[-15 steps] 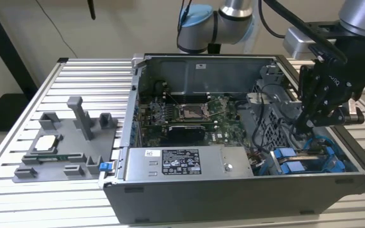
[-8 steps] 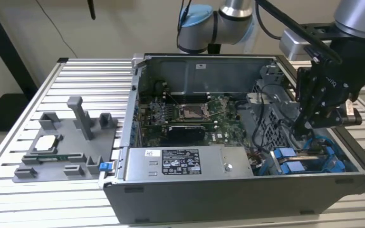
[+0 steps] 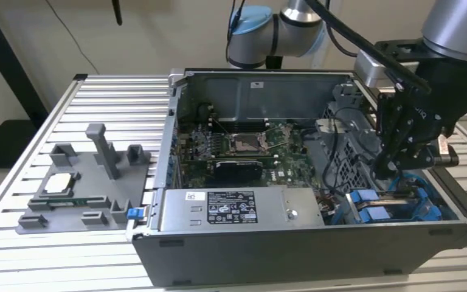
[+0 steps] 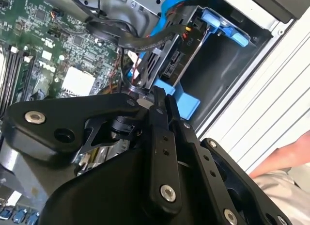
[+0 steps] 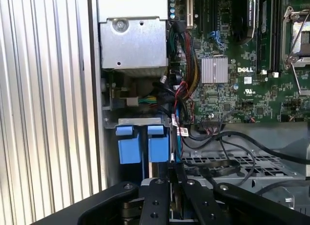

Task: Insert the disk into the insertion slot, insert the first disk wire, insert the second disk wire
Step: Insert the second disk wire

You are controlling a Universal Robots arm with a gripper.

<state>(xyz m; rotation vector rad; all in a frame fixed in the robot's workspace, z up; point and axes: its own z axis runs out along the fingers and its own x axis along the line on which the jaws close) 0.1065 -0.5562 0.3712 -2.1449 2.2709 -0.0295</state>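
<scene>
While jaws pinch together, disk (image 4: 169, 65) just beyond them, seated in insertion slot (image 3: 396, 204)

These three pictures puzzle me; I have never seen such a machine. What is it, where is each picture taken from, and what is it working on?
It is a grey robot arm with a black tool at its end. The exterior view looks from off the arm at an open grey metal computer case on a ribbed metal table. Both wrist views come from cameras riding on the arm. The tool hangs inside the case over the grey drive bay with blue plastic tabs, where the disk in its blue carrier frame sits. A grey parts holder lies beside the case.
</scene>
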